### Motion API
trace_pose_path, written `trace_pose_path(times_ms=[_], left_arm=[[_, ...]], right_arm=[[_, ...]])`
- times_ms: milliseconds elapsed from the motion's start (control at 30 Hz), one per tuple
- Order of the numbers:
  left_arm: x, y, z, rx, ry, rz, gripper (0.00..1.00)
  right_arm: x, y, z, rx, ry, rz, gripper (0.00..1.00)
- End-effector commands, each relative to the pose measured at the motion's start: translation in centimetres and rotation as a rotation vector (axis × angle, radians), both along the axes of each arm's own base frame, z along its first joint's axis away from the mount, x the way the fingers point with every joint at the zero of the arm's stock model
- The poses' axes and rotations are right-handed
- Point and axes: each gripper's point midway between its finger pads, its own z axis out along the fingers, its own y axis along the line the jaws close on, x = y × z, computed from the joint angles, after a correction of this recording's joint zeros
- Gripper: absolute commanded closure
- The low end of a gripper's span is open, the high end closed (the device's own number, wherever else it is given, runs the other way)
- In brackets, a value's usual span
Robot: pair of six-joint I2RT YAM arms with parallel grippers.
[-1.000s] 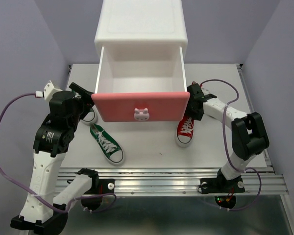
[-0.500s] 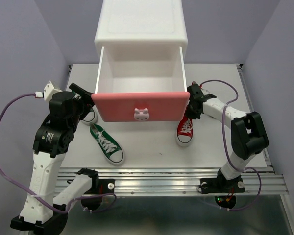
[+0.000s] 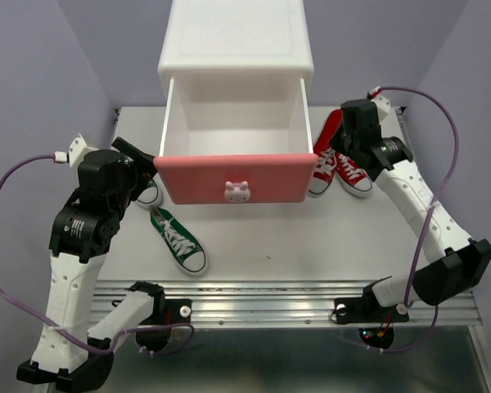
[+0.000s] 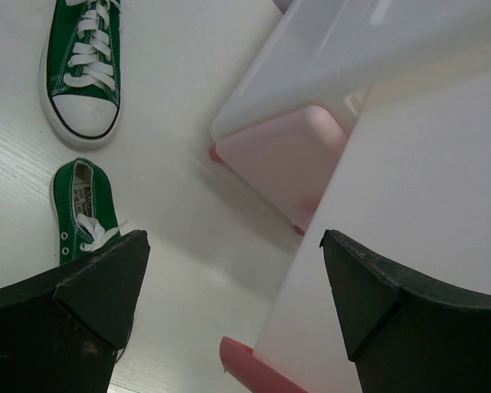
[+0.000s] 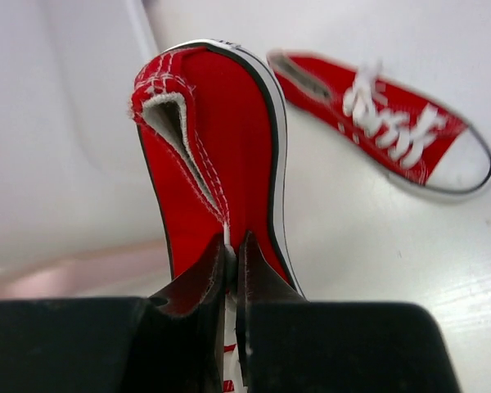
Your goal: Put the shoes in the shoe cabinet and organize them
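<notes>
The shoe cabinet (image 3: 236,41) stands at the back with its darker pink upper drawer (image 3: 236,178) pulled out and nothing inside it. My right gripper (image 5: 235,254) is shut on the collar of a red shoe (image 5: 221,155), held just right of the drawer (image 3: 322,173). The second red shoe (image 5: 385,131) lies on the table beside it (image 3: 353,175). One green shoe (image 3: 178,240) lies in front of the drawer; the other (image 3: 150,194) is partly hidden by my left arm. My left gripper (image 4: 233,278) hangs open at the drawer's left front corner, holding nothing.
The paler lower drawer (image 4: 286,164) is closed beneath the open one. In the left wrist view both green shoes (image 4: 82,65) (image 4: 80,209) lie left of the cabinet. The drawer's white side wall (image 4: 417,205) is close to my left gripper's right finger (image 4: 393,311).
My right gripper has shut on the red shoe and carried it from the drawer's front right corner back along its right side. The second red shoe has come into view. The left arm has barely moved.
</notes>
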Motion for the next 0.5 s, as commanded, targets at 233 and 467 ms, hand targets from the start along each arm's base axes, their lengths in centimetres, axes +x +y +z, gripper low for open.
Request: trace_pose_path(times_ms=[233, 467], left_arm=[[-0.4, 0.7, 1.6, 0.000, -0.003, 0.040, 0.01], [-0.3, 0.9, 1.4, 0.002, 0.006, 0.059, 0.01]], right_arm=[[3.3, -4.2, 24.9, -0.044, -0.560, -0.228, 0.99], [2.5, -4.5, 35.0, -0.044, -0.827, -0.210, 0.99]])
